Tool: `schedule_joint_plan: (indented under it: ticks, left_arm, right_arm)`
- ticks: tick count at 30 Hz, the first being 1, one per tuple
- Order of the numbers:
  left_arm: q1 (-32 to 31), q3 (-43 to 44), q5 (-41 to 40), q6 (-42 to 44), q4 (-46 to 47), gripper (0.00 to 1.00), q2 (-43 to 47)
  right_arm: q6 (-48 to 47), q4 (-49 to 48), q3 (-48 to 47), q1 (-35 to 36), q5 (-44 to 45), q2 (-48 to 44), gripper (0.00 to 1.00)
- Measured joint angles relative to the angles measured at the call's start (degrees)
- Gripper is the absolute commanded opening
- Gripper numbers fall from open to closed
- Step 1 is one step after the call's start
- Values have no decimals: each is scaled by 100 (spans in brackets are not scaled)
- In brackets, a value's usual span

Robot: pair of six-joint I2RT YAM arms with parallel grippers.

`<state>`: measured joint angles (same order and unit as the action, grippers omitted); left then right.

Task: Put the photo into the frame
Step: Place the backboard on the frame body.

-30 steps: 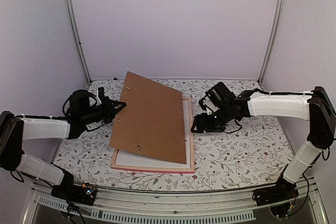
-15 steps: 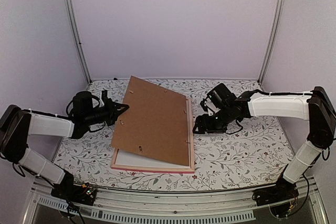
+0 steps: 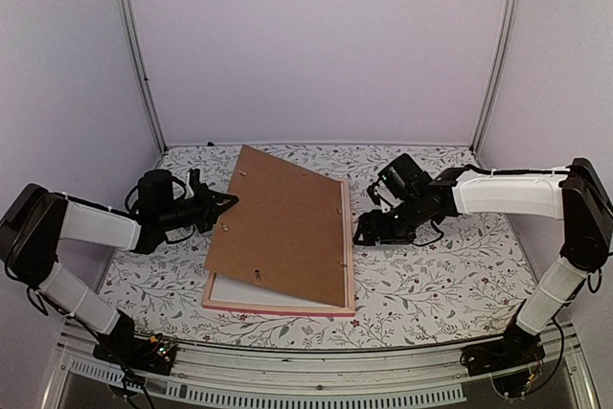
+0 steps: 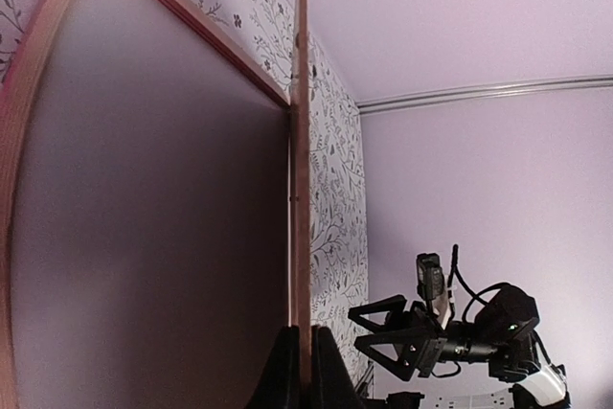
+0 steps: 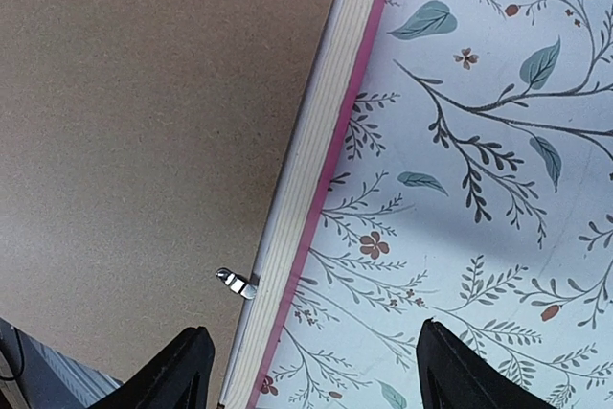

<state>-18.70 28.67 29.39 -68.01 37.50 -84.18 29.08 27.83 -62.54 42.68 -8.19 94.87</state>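
A plain brown backing board (image 3: 283, 222) hangs tilted over the frame (image 3: 278, 307), which lies flat with its pink border showing. My left gripper (image 3: 228, 201) is shut on the board's left edge; in the left wrist view its fingers (image 4: 283, 375) pinch the thin board (image 4: 301, 141) edge-on. The board's right edge rests by the frame's right side (image 5: 306, 170). Over that side my right gripper (image 5: 311, 371) hovers open, holding nothing. The photo is hidden. A white sheet (image 3: 230, 286) shows inside the frame's near left corner.
Small metal tabs sit on the board near its edges. The floral tablecloth (image 3: 431, 275) lies around the frame. White walls and metal posts (image 3: 144, 74) enclose the table.
The left gripper has carried the board's raised left edge lower and slightly right, so the board lies flatter over the frame. The right gripper has hardly moved.
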Motion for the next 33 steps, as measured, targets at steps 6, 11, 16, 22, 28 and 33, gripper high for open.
schedule_joint_plan:
  ticks: [6, 11, 16, 22, 28, 33]
  left_arm:
    - [0, 22, 24, -22, 120, 0, -184]
    - [0, 24, 52, -48, 232, 0, -260]
    - [0, 28, 61, -59, 267, 0, -297]
    - [0, 28, 83, -61, 332, 0, -328]
    - [0, -15, 79, -57, 374, 1, -330]
    - [0, -173, 50, -39, 468, 5, -361]
  right_arm:
    - [0, -2, 0, 0, 17, 0, 77]
    - [-2, -2, 0, -2, 22, 0, 77]
    - [-4, 0, 0, -2, 22, 0, 77]
    - [-15, -2, 0, -2, 22, 0, 77]
    - [-24, -7, 2, -2, 20, 0, 77]
    - [-24, -63, 13, -2, 17, 2, 77]
